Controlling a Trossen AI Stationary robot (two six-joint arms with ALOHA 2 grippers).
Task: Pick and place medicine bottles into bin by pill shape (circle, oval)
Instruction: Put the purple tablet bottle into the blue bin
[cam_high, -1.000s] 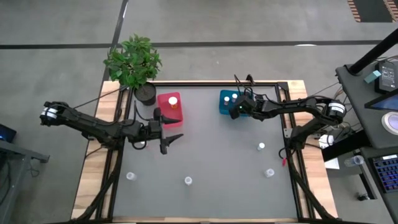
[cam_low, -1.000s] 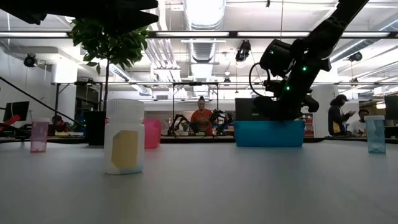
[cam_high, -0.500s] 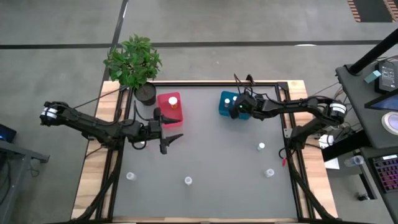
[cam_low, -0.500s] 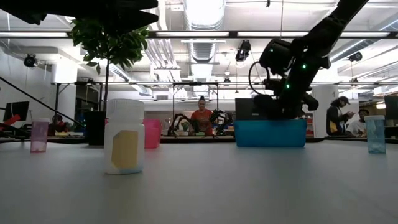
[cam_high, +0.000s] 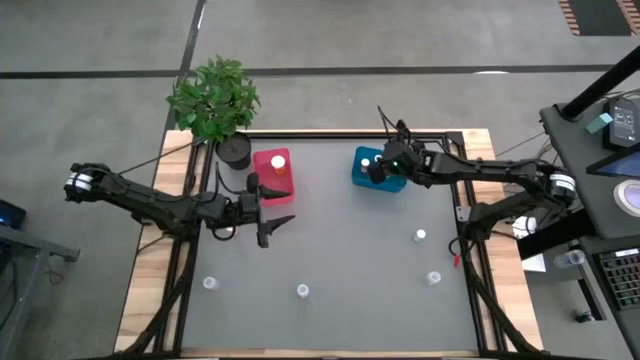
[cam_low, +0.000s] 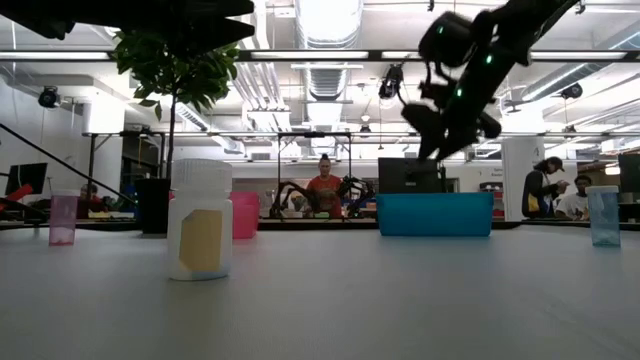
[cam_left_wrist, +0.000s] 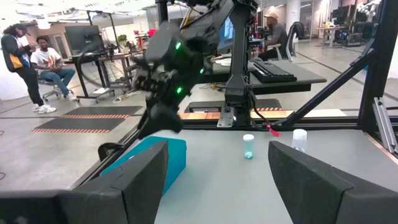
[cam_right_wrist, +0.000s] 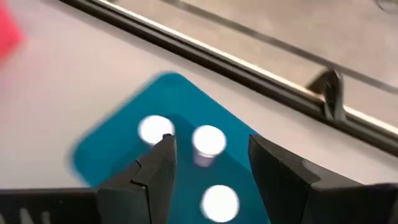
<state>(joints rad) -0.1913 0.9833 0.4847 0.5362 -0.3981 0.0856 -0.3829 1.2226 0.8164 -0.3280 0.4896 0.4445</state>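
While the right gripper (cam_high: 385, 166) hangs above the teal-blue rectangular plastic bin (cam_high: 364, 172) in the upper middle of the high view, fingers apart and empty, the drop looks done, so a clean straight lift clear of the rim before swinging toward the loose white-capped medicine bottles (cam_high: 420, 236) at lower right would serve best; the left gripper (cam_high: 268, 208) waits, open, left of centre, just below the pink-red plastic bin (cam_high: 272, 178). In the low view that right gripper (cam_low: 437, 135) sits above the teal bin (cam_low: 434, 214) at right centre, with one white-capped bottle with a yellow label (cam_low: 200, 219) standing near at left. The left wrist view shows the teal bin (cam_left_wrist: 166, 163) at lower left. The right wrist view shows three round white caps (cam_right_wrist: 208, 139) upright inside the teal bin (cam_right_wrist: 112, 146) at centre.
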